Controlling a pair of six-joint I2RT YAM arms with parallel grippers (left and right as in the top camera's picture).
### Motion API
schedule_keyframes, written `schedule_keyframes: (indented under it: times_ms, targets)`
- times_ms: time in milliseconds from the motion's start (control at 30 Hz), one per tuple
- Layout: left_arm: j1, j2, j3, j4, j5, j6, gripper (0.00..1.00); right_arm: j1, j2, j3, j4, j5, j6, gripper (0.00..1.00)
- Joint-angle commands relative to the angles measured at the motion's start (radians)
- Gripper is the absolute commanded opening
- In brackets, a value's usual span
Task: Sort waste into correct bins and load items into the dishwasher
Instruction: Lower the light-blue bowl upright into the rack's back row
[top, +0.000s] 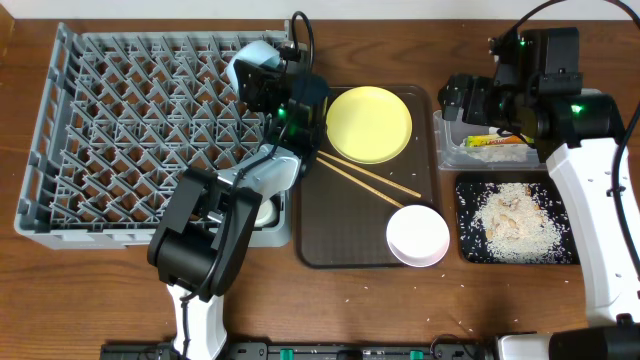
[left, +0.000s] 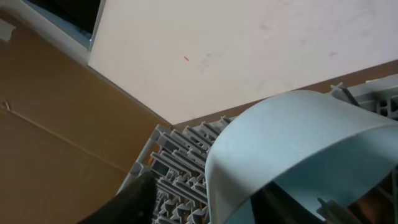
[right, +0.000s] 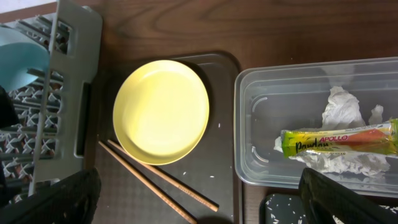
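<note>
Left end effector (top: 264, 82), grip I cannot tell, is at the light blue bowl (top: 254, 58) in the dishwasher (top: 60, 120); yellow plate (top: 368, 123) lies just right, nearest this arm.

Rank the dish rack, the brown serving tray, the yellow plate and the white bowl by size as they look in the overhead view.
Largest to smallest:
1. grey dish rack
2. brown serving tray
3. yellow plate
4. white bowl
The plate and the bowl are the closest pair, but the plate still looks plainly wider.
</note>
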Motion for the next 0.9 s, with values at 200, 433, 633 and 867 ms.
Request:
schedule_keyframes:
  times_ms: [200,433,633,867]
  targets:
    - [-0.008,0.015,0.013,-0.110,-0.017,-0.171,0.60,0.006,0.001,0.010,0.000,0.002,-0.005,0.99]
    - [-0.020,0.015,0.013,-0.109,0.013,-0.226,0.67,0.006,0.001,0.010,0.000,0.002,-0.005,0.99]
    - [-0.047,0.015,0.013,-0.114,0.032,-0.272,0.69,0.006,0.001,0.010,0.000,0.002,-0.005,0.99]
    - [-0.065,0.015,0.013,-0.176,0.039,-0.341,0.68,0.007,0.001,0.010,0.000,0.002,-0.005,0.99]
